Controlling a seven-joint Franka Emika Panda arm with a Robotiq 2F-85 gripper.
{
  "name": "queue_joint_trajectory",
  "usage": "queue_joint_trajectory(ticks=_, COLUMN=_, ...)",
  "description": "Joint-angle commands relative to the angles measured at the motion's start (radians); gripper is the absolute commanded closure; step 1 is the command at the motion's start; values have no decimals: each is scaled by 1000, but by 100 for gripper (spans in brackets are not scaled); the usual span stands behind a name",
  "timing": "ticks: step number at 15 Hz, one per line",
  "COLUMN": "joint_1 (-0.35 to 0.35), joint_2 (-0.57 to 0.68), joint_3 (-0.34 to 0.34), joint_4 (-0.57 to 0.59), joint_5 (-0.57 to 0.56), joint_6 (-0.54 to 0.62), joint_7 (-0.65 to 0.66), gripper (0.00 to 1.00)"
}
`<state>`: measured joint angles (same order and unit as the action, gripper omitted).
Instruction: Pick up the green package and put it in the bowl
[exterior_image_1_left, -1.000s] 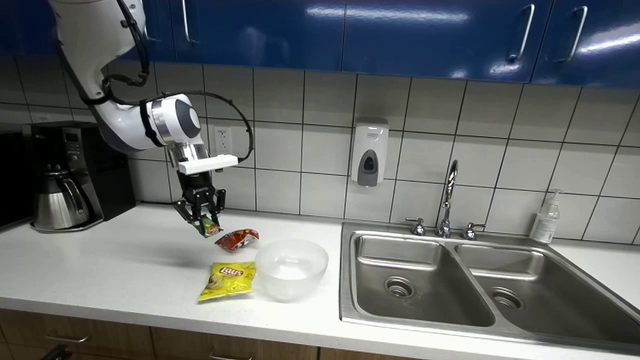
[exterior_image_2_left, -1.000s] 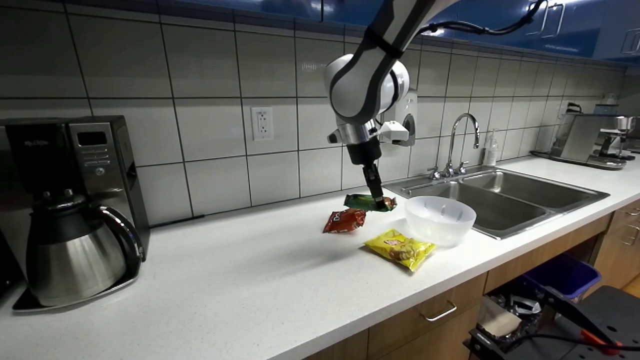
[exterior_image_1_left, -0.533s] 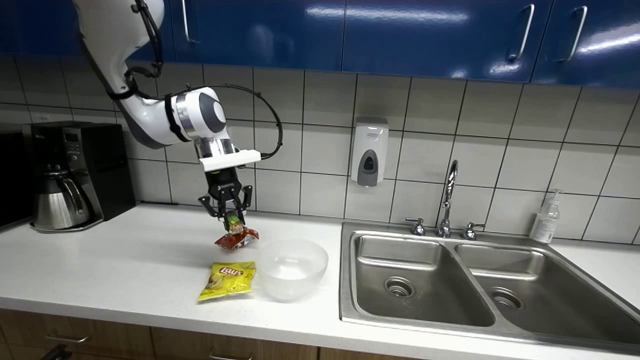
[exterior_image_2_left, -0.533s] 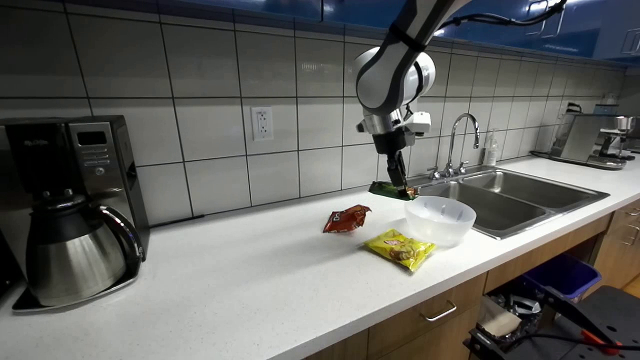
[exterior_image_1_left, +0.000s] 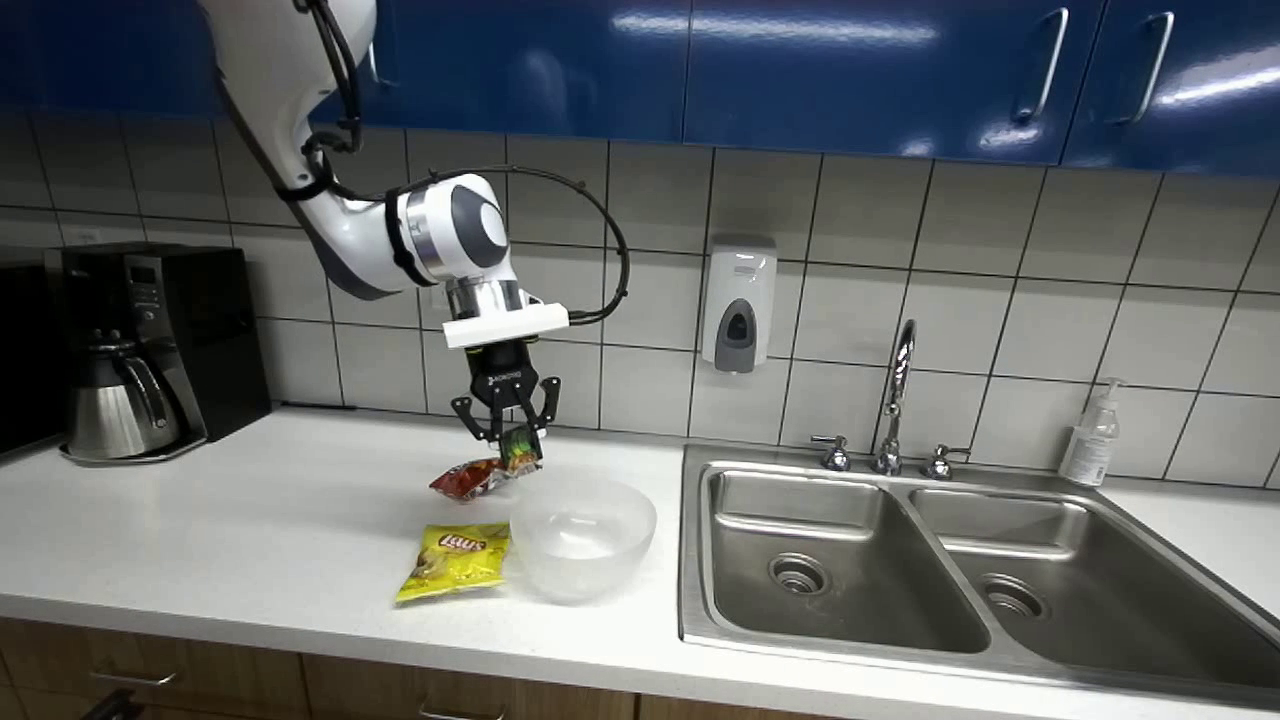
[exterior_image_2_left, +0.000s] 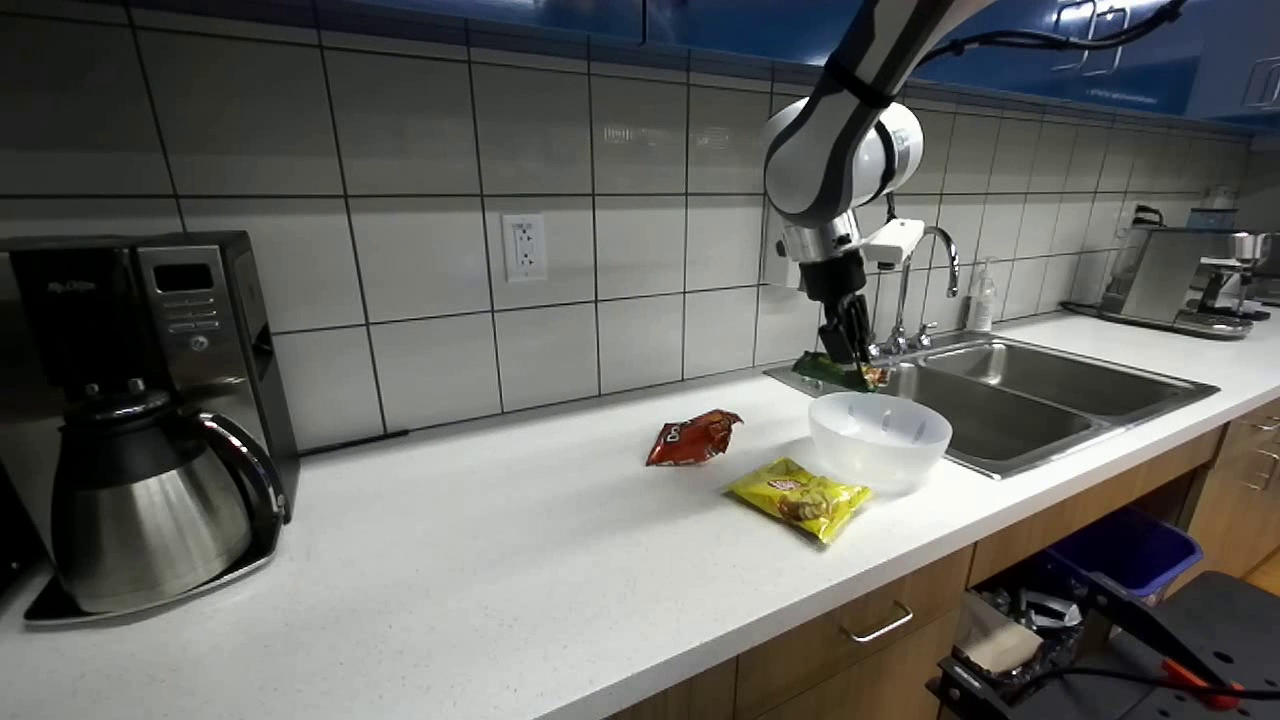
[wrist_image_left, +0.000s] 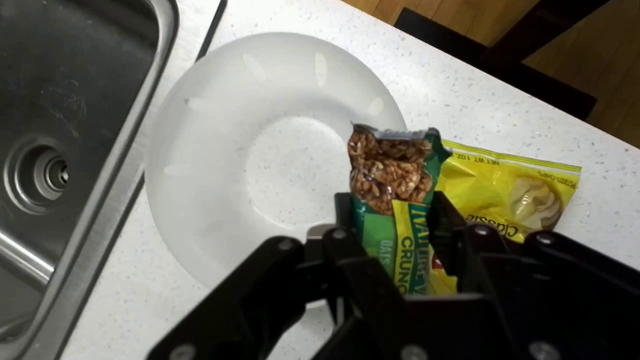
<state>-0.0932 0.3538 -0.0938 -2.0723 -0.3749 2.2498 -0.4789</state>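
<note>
That green package (wrist_image_left: 395, 210) looks like a crunchy granola bar, so I'd guess super light, stiff, kinda brittle, with a slick wrapper. Best hold IMO: pinch the two long sides around the middle, gently so it doesn't crack. In an exterior view the gripper (exterior_image_2_left: 862, 360) has it up off the counter (exterior_image_2_left: 500, 560), fingers narrowed and pinching it a little off-centre, with the longer bit poking out at nine o'clock. Might twist if it bumps the bowl's rim.

Wrist view puts the bowl (wrist_image_left: 200, 200) at ten o'clock from the package, whose tip overlaps its edge there, and the yellow bag (wrist_image_left: 500, 195) at three. Both exterior views have the bowl around five and the red packet (exterior_image_2_left: 693, 438) at eight. Can't tell if it'd clear the rim yet.

Vs half a second ago, gripper and package have slid toward three o'clock in both exterior views; bowl, yellow bag and red packet haven't budged.
</note>
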Motion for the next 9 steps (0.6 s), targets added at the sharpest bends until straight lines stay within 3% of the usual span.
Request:
queue_joint_trajectory(ticks=1, joint_1=-33, joint_2=-4, joint_3=-10, joint_4=4, joint_5=26, joint_6=-20, joint_7=46, gripper=85)
queue_joint_trajectory(ticks=9, joint_1=-71, joint_2=54, joint_3=-17, joint_4=24, joint_5=88, joint_6=-35, joint_7=59, gripper=85)
